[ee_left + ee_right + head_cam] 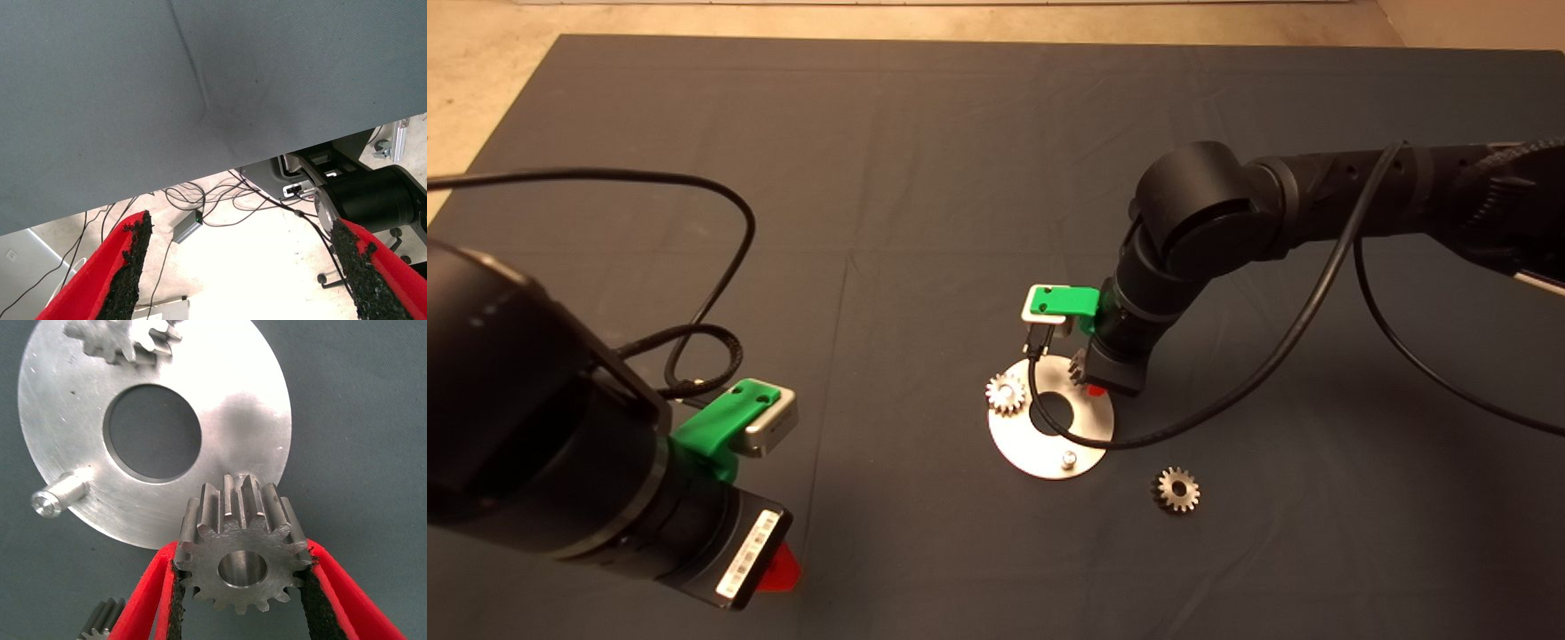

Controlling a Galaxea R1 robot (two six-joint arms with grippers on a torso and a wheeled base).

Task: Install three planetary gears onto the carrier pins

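Observation:
The round silver disc [1089, 425] lies mid-mat. One planetary gear [1006, 393] sits on its left carrier pin, also seen as a gear [123, 340] in the right wrist view. The front carrier pin [1066, 459] stands bare, the same pin [57, 497] showing on the disc [227, 420]. My right gripper [1089, 378] is over the disc's far right edge, shut on a second gear [243, 553]; whatever lies under that gear is hidden. A third gear [1176, 489] lies flat on the mat right of the disc. My left gripper [783, 569] waits open at the lower left.
A black cable [1227, 400] from the right arm droops over the disc and the mat beside it. In the left wrist view, the open left gripper [240, 223] looks past the mat edge [200, 180] to floor cables and a black wheeled base [373, 197].

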